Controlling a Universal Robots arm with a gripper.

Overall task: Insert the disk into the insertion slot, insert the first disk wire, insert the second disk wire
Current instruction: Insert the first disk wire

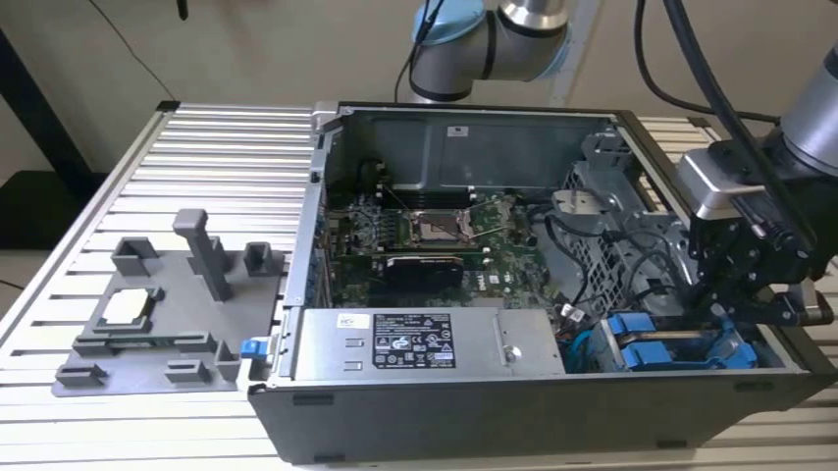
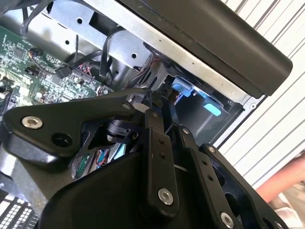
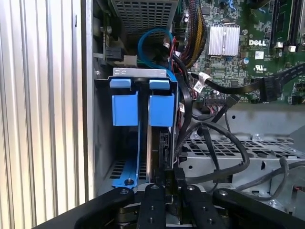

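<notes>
One disk (image 3: 161, 110) sits in its slot (image 3: 143, 72), and we judge that the gripper (image 3: 170, 187), closed on a black plug (image 3: 173, 172) near the disk's edge, needs square alignment and gentle, straight pressure.

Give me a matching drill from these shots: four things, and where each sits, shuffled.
1 power supply
2 grey tray
3 blue drive fronts
4 gripper

A on the table, outside the case
B case corner, exterior view's right
C close to the blue drive fronts
D along the case wall nearest the exterior camera

Pairs: 1-D, 2-A, 3-B, 4-C
</notes>
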